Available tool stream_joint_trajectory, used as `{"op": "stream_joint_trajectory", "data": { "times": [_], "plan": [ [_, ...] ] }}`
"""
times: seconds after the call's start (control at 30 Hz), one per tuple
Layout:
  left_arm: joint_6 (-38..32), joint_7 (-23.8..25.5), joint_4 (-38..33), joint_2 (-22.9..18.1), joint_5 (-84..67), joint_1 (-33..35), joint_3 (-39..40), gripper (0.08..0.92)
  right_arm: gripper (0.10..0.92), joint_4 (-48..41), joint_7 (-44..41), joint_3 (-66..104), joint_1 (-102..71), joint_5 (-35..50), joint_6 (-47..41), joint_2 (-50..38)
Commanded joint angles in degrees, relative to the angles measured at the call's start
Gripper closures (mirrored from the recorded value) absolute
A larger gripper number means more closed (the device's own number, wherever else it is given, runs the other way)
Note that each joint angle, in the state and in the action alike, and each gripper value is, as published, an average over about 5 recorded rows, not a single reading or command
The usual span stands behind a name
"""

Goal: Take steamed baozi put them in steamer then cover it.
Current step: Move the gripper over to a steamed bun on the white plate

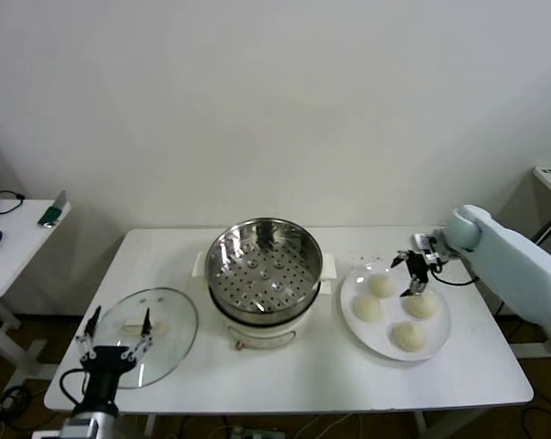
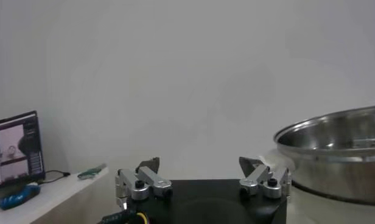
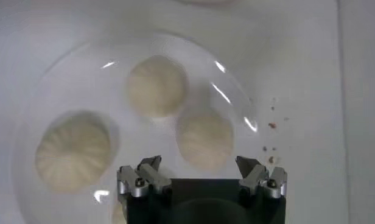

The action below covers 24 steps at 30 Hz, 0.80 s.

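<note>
Right gripper point(image 1: 413, 276): black fingers spread apart and empty, hanging above the far side of the plate, between two of the buns; its pale blue-white arm reaches in from the right.
Left gripper point(image 1: 116, 336): fingers wide apart, holding nothing, poised high above the table's near left edge, over the near rim of the lid.
Long white rectangular table point(image 1: 284, 384): carries the steamer, plate and lid.
Round shiny steel steamer basket on a cream-white electric pot base point(image 1: 264, 279): at the table's centre, uncovered, its perforated floor bare; in the left wrist view its rim point(image 2: 333, 131) stands beside the open fingers.
Round clear glass cover with steel rim and cream-white bar handle point(image 1: 170, 338): lying flat on the table left of the steamer, near the left gripper.
Flat round white plate point(image 1: 351, 315): right of the steamer, just beside it.
Four small round cream-white steamed baozi point(image 1: 367, 308): all resting on the plate, close together; the right wrist view shows one point(image 3: 204, 137) directly under the open fingers.
</note>
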Motion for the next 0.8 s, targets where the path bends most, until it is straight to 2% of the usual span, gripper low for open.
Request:
{"op": "stream_joint_trajectory", "data": {
  "times": [0.03, 0.7, 0.8],
  "plan": [
    [1.6, -0.6, 0.1, 0.3, 0.9, -0.6, -0.5, 0.177, 0.203, -13.3, -1.0, -7.2, 4.7, -2.7, 1.7, 9.4],
    [1.1, -1.0, 1.8, 0.2, 1.3, -1.0, -0.6, 0.177, 0.204, -17.0, 0.1, -2.5, 1.4, -6.1, 2.8, 13.9],
    [1.0, -1.0, 1.7, 0.2, 1.3, -0.9, -0.7, 0.177, 0.234, -17.0, 0.0, -2.2, 1.4, -6.3, 3.0, 14.0]
  ]
}}
